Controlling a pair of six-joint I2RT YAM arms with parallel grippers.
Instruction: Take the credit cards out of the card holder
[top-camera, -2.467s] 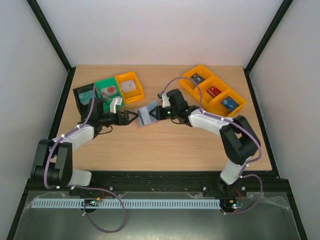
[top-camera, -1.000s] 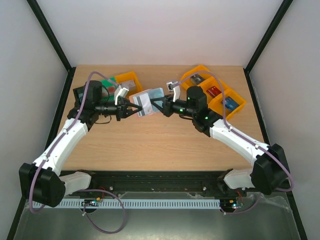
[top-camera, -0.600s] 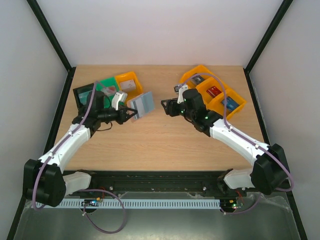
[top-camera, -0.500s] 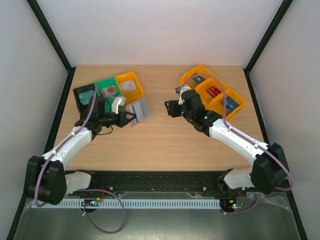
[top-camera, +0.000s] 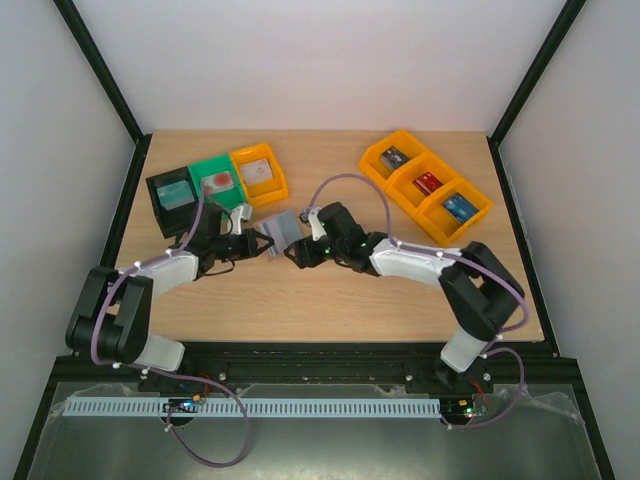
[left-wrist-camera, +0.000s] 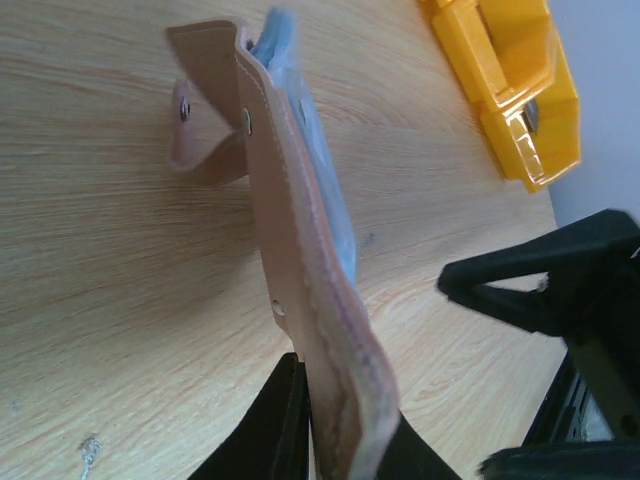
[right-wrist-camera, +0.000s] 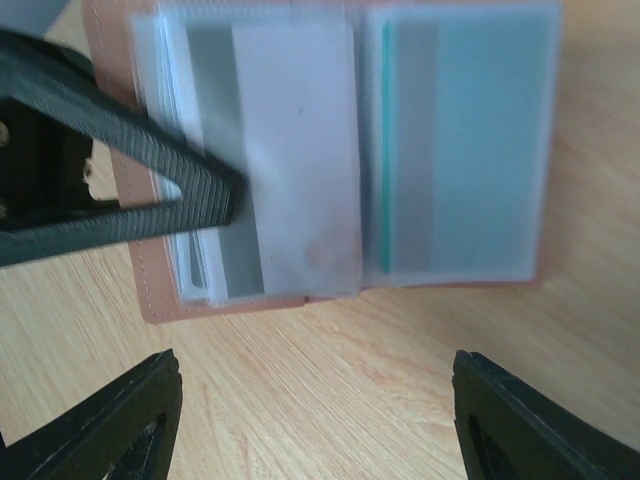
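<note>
Pale wooden table (top-camera: 330, 300), viewed from above and from both wrists. From above, the small tan-brown bifold card holder (top-camera: 283, 228) sits near the table's middle, between the two arms and partly covered by them. Whether it touches the table cannot be told. The left wrist view shows it only edge-on and cut off at the bottom, with a sliver of light blue lining. Frosted sleeves (right-wrist-camera: 300, 240) blur the card faces, so their print and number are unclear. Closed tight, the left end effector (top-camera: 262, 245) pinches the edge of one panel. With fingers spread wide and nothing between them, the right end effector (right-wrist-camera: 320, 420) stands just before the holder. The holder faces the right wrist camera opened flat, with a greyish-white card (right-wrist-camera: 290, 150) in the pinched panel and a teal card (right-wrist-camera: 470, 150) in the other, both inside their sleeves.
</note>
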